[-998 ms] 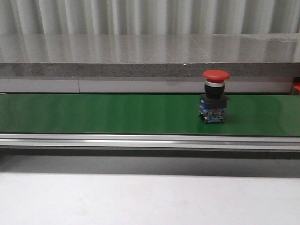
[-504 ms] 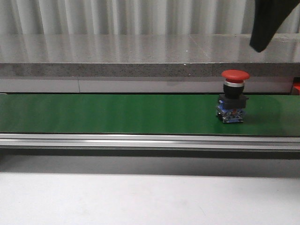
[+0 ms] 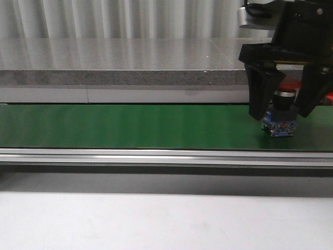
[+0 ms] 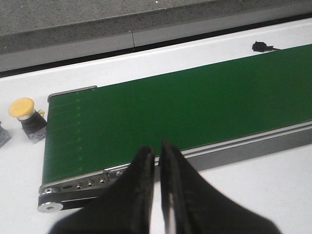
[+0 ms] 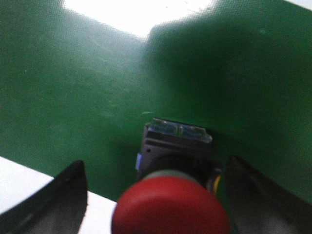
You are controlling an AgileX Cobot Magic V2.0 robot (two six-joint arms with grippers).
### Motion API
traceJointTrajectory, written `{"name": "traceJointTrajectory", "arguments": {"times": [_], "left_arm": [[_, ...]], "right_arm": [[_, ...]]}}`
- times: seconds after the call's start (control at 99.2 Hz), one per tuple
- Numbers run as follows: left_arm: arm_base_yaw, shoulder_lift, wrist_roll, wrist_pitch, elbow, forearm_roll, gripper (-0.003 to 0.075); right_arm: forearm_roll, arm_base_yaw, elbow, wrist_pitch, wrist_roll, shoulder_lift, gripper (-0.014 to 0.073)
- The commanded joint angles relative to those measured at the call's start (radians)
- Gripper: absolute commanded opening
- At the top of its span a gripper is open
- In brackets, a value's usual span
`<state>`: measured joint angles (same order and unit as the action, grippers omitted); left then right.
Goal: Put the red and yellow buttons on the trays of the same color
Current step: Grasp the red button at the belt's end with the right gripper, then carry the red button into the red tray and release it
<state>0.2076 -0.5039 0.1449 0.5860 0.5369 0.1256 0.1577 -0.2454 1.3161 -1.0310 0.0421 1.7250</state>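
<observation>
The right hand (image 3: 281, 107) hangs spread wide, one finger on either side of the red button (image 3: 282, 112) without touching it. That button stands upright on the green conveyor belt (image 3: 130, 126), at its right end. The left hand (image 4: 157, 190) is pinched closed on nothing at the belt's near edge. A yellow button (image 4: 28, 119) sits on the white bench (image 4: 19, 170) beside the belt's end.

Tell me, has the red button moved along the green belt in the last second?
Yes. The red button has shifted rightward along the green belt, nearer the front view's right edge.
</observation>
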Motion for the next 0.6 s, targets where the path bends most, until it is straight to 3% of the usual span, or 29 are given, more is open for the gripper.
{"name": "traceJointTrajectory", "arguments": {"times": [0.0, 0.121, 0.192, 0.464, 0.595], "left_arm": [[0.006, -0.004, -0.003, -0.073, 0.029, 0.015, -0.0006], [0.006, -0.004, -0.003, -0.073, 0.029, 0.015, -0.0006], [0.006, -0.004, -0.003, -0.073, 0.029, 0.015, -0.0006], [0.006, -0.004, -0.003, -0.073, 0.029, 0.015, -0.0006], [0.006, -0.004, -0.003, -0.073, 0.029, 0.015, -0.0006]], "right_arm": [[-0.007, 0.007, 0.032, 0.014, 0.013, -0.024, 0.0419], [-0.010, 0.007, 0.032, 0.020, 0.013, -0.018, 0.0204], [-0.018, 0.014, 0.045, 0.018, 0.013, -0.023, 0.0145], [-0.023, 0.161, 0.253, -0.067, 0.013, -0.042, 0.0140], [-0.097, 0.266, 0.347, -0.080, 0.014, -0.042, 0.0140]]}}
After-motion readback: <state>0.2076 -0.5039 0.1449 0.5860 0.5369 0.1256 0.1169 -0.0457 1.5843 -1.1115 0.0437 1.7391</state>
